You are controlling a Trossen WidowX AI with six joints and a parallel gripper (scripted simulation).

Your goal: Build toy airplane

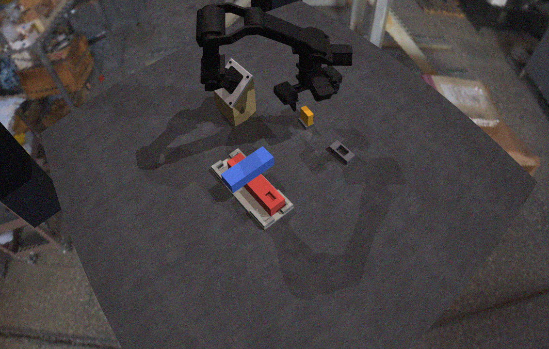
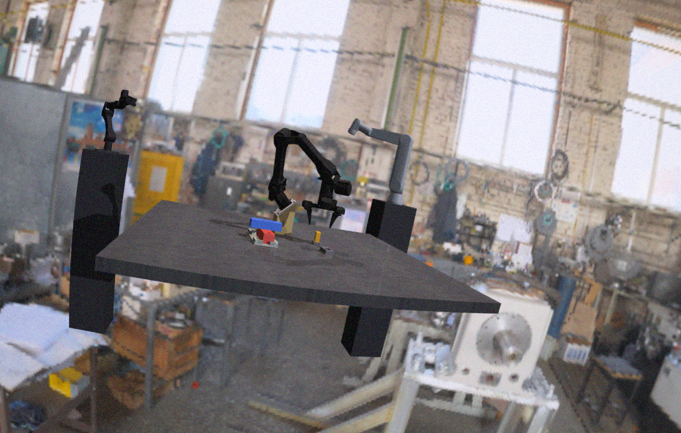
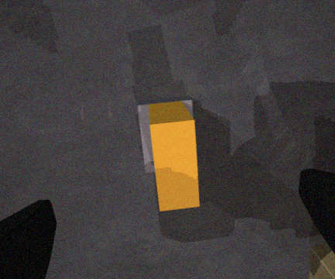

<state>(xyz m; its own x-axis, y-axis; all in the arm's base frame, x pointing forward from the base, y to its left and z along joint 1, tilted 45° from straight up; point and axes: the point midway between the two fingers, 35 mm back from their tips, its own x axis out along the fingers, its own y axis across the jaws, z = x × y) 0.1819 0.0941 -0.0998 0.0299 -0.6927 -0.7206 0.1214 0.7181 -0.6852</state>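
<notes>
The red fuselage lies lengthwise in the pale jig; full seating cannot be told. The blue wing lies across its top, its tab hidden. The tail socket is empty. The orange tail fin stands upright in a small grey holder. My gripper is open and empty above the fin, with one finger out to each side of it in the wrist view.
An empty grey holder with a rectangular slot lies on the table between the fin and the front right. The tan base block of my arm stands behind the jig. Dark pedestals stand beyond the table edges.
</notes>
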